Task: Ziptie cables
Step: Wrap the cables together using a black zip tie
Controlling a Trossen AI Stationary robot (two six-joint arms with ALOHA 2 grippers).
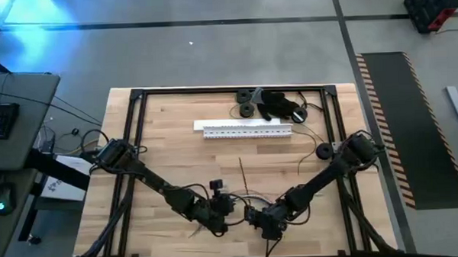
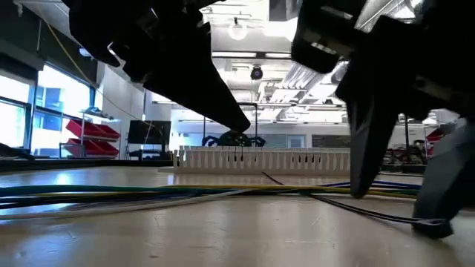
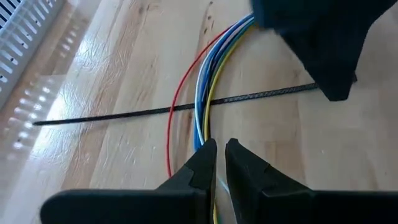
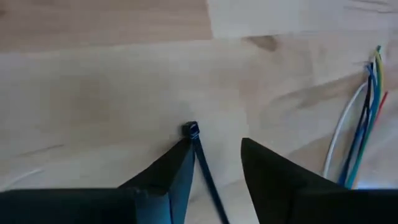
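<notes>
I see the cables (image 3: 205,93) near the table's (image 1: 161,146) front edge, zip tie (image 3: 155,112) lying crosswise under them. Left gripper (image 3: 221,163) nearly clenched over the bundle. Right gripper (image 4: 214,158) released, straddling the tie's head.

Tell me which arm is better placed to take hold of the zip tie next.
The right, probably. Its end effector is open and straddles the zip tie just behind the head. The left end effector is nearly closed over the cables, so it looks occupied keeping them together.
</notes>
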